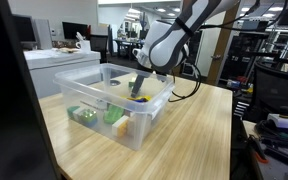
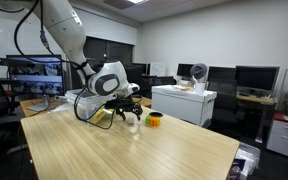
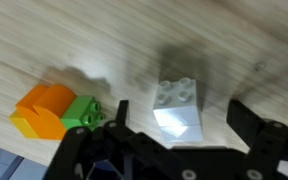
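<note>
Quick rundown of your cameras. In an exterior view you sit low and close off one corner of the table (image 1: 199, 135), looking across the wood at the clear bin (image 1: 99, 100), which fills the middle of the shot. Something dark right by the lens blocks the left edge.

In an exterior view from much further back you look along the table's length toward the arm (image 2: 64, 35), and the bin (image 2: 84, 102) is tiny beside it. Both exterior views share the bin, the gripper (image 1: 137, 88) and the tabletop around them.

Your wrist view faces straight down from very near. The gripper's fingers (image 3: 242, 120) poke in along the bottom edge, and it only catches a grey block (image 3: 180, 105) and the orange, yellow and green blocks (image 3: 56, 112) on wood grain.
</note>
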`<state>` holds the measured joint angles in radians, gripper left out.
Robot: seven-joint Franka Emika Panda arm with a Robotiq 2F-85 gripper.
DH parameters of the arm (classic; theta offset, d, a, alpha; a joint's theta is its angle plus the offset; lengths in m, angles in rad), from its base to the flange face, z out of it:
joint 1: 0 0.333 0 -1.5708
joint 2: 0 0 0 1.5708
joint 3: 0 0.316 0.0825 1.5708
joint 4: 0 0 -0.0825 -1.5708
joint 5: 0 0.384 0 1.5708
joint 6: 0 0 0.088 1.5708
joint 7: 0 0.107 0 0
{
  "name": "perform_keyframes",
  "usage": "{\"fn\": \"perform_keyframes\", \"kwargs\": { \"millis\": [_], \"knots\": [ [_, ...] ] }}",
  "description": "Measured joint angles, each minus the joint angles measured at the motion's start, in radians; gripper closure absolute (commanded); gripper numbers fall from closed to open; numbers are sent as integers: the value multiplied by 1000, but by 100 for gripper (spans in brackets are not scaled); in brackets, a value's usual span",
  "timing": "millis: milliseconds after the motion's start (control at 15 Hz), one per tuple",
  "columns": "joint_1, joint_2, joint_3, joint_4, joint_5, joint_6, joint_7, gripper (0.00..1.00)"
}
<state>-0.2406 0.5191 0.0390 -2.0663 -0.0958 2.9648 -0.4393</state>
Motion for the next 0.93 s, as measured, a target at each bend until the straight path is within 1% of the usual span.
{"fn": "perform_keyframes", "kwargs": {
  "millis": [533,600,800,933],
  "knots": [
    [23,6,-21,10,0,6,61,84],
    [23,6,-27,10,0,10,75,86],
    [21,0,-57,4,2,11,123,86],
    [13,-26,-73,-17,11,11,156,86]
  ]
}}
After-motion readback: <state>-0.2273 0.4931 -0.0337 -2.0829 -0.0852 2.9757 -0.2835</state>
